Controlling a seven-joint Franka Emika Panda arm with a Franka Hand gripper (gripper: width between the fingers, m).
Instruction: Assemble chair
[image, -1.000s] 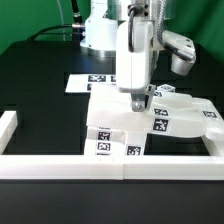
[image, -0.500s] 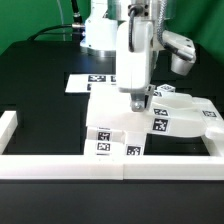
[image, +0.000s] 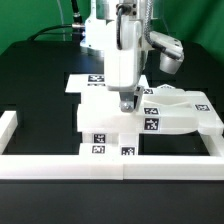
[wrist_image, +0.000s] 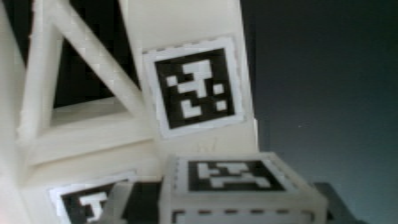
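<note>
The white chair pieces (image: 105, 125) lie joined or pushed together against the front rail, with marker tags on their front and top faces. A flatter tagged chair piece (image: 175, 112) reaches toward the exterior view's right. My gripper (image: 127, 101) points straight down, and its narrow-set fingers meet the top of the chair pieces at the middle. The wrist view shows a tall tagged white upright (wrist_image: 192, 85) with slanted braces beside it. A small tagged chair block (wrist_image: 231, 176) lies right at my jaws. My fingers show on either side of it.
A low white border rail (image: 110, 168) runs along the front, with side rails at the exterior view's left (image: 8, 125) and right (image: 215, 145). The marker board (image: 85, 81) lies behind the chair pieces. The arm's base stands at the back.
My gripper and the chair pieces have together shifted a little toward the exterior view's left. The right-hand piece has come along with them.
</note>
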